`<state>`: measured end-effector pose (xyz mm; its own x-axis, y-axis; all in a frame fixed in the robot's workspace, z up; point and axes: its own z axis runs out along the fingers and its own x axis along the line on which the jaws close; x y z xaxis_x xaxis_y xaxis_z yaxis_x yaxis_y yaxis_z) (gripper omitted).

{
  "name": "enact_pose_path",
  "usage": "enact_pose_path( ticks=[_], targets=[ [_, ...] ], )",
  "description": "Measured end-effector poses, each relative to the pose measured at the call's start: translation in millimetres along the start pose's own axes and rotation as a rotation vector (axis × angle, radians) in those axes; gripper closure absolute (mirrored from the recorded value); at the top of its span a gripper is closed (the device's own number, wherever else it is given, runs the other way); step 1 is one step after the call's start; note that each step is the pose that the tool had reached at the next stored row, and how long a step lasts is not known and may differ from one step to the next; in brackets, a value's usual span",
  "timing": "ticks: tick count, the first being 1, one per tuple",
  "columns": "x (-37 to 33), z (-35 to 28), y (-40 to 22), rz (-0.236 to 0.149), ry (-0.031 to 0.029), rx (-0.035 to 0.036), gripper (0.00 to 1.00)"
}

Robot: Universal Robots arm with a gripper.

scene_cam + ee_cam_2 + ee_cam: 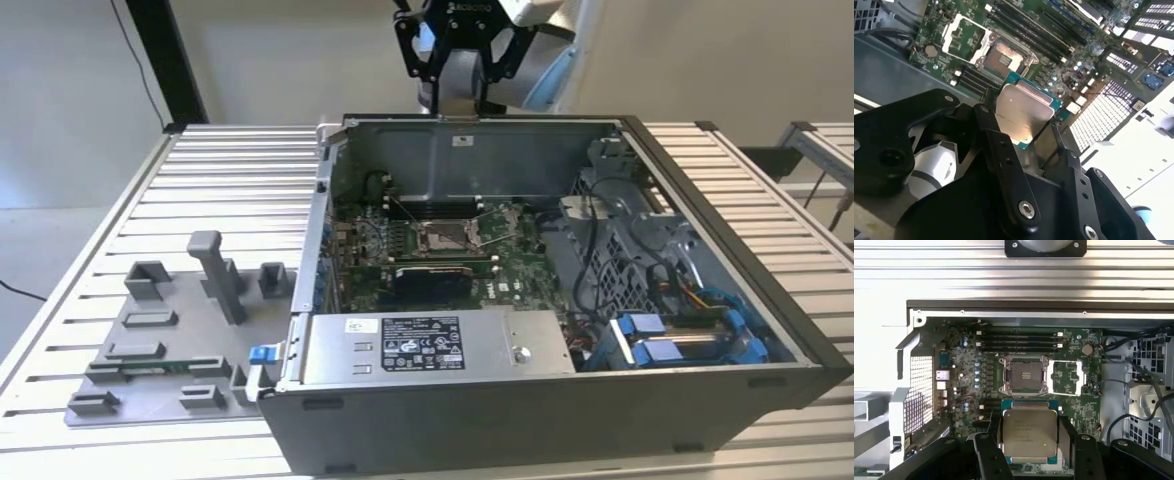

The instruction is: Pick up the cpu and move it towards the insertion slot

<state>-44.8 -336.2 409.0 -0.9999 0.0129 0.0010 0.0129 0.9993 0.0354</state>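
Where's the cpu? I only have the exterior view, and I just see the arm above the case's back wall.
Observer: In both wrist views the gripper is shut on the cpu, silver face toward the camera.
Operator: Is it at the slot?
Observer: No. In the first wrist view the cpu hangs apart from the slot, with bare board between them.
Operator: Is the slot open?
Observer: Yes. In the second wrist view its metal cover lies flipped to the side of the slot, and the slot's dark centre is uncovered.
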Motion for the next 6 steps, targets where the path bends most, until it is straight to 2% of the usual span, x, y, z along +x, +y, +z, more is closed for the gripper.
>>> enact_pose_path(
  ticks=[6],
  targets=[
    [0.0, 0.1, 0.2, 0.000, -0.0001, -0.0001, 1.00]
  ],
)
